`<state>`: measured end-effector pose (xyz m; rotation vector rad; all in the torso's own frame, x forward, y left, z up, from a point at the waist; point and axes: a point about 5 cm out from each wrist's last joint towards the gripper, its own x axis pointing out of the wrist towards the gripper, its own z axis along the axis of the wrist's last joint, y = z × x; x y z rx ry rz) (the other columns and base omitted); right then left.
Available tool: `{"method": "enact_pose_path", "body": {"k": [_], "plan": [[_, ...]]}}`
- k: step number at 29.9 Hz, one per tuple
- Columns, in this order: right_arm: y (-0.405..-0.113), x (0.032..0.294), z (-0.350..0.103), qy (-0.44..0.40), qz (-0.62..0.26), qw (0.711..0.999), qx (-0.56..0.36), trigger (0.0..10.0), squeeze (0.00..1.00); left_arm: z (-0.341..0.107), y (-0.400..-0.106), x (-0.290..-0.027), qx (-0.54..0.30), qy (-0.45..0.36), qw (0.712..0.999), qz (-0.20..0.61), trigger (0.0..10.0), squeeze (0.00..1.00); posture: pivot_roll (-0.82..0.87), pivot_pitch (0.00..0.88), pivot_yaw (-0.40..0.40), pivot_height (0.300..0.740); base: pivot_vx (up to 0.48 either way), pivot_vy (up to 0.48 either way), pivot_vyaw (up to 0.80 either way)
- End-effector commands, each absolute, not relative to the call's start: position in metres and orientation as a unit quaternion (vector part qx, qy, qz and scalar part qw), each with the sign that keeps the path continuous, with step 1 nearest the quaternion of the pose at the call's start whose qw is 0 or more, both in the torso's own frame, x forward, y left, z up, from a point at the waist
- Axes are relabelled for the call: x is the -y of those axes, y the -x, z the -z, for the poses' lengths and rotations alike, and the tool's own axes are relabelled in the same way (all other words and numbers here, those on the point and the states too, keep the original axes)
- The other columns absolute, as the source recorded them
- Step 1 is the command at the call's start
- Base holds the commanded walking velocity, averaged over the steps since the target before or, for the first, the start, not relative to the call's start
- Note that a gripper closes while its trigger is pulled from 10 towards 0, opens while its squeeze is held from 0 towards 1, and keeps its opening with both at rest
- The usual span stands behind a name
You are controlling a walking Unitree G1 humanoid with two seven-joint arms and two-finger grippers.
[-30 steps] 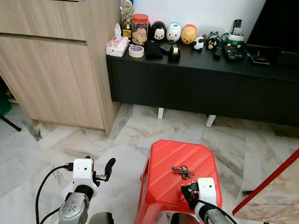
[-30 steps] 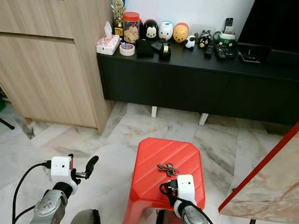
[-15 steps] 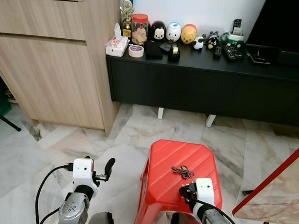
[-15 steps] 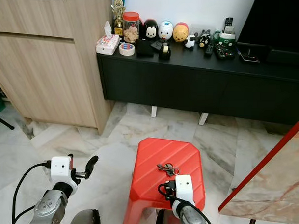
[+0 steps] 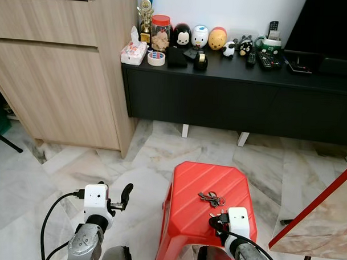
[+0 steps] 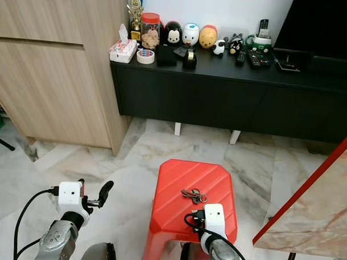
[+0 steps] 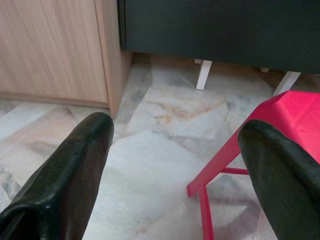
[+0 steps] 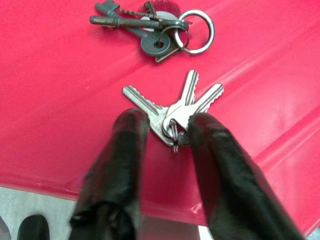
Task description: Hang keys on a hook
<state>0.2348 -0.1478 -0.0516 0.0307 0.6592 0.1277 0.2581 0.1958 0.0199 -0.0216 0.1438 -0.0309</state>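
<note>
1. Closing on the silver keys (image 8: 172,112) lying on the red stool (image 5: 188,187), I have the right gripper (image 8: 167,125) fingers straddling their ring, narrowly spread.
2. Contact looks likely, though unconfirmed.
3. Darker key bunch (image 8: 150,27) lies just beyond.
4. Left gripper (image 7: 175,135) is spread wide over the floor beside the stool.
5. Next: pinch, lift, find a hook.

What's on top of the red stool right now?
On the red stool lie a dark key bunch and a silver key set, which the right gripper straddles, partly covering its ring.
</note>
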Motion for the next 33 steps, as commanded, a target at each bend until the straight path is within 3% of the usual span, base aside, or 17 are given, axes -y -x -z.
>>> {"method": "enact_pose_path", "body": {"k": [1, 10, 24, 30, 31, 32, 33], "plan": [[-0.234, 0.148, 0.052, -0.018, -0.062, 0.943, -0.326, 0.0, 0.00, -0.016, -0.255, -0.198, -0.084, 0.004, 0.996, 0.016, 10.0, 0.00, 0.00, 0.045, -0.070, 0.610, 0.000, 0.000, 0.00], [-0.234, 0.144, 0.052, -0.024, -0.066, 0.944, -0.321, 0.0, 0.00, -0.016, -0.255, -0.200, -0.085, 0.002, 0.996, 0.012, 10.0, 0.00, 0.00, 0.047, -0.069, 0.610, 0.000, 0.000, 0.00], [-0.239, 0.097, 0.027, -0.029, -0.075, 0.965, -0.251, 0.0, 0.00, -0.016, -0.255, -0.200, -0.085, 0.002, 0.996, 0.011, 10.0, 0.00, 0.00, 0.048, -0.071, 0.610, 0.000, 0.000, 0.00], [-0.256, 0.127, -0.012, -0.035, -0.005, 0.990, -0.139, 0.0, 0.00, -0.016, -0.255, -0.201, -0.085, 0.002, 0.996, 0.008, 10.0, 0.00, 0.00, 0.042, -0.072, 0.610, 0.000, 0.000, 0.00], [-0.256, 0.128, -0.017, -0.040, -0.002, 0.991, -0.128, 2.9, 0.00, -0.015, -0.255, -0.201, -0.085, 0.002, 0.996, 0.008, 10.0, 0.00, 0.00, 0.042, -0.072, 0.610, 0.000, 0.000, 0.00], [-0.255, 0.129, -0.020, -0.043, -0.001, 0.992, -0.122, 2.9, 0.00, -0.015, -0.255, -0.202, -0.085, 0.002, 0.996, 0.008, 10.0, 0.00, 0.00, 0.042, -0.072, 0.610, 0.000, 0.000, 0.00], [-0.255, 0.131, -0.029, -0.045, 0.002, 0.994, -0.101, 10.0, 0.00, -0.015, -0.254, -0.201, -0.086, 0.002, 0.996, 0.008, 10.0, 0.00, -0.01, 0.039, -0.072, 0.610, 0.000, 0.000, 0.00]]}}
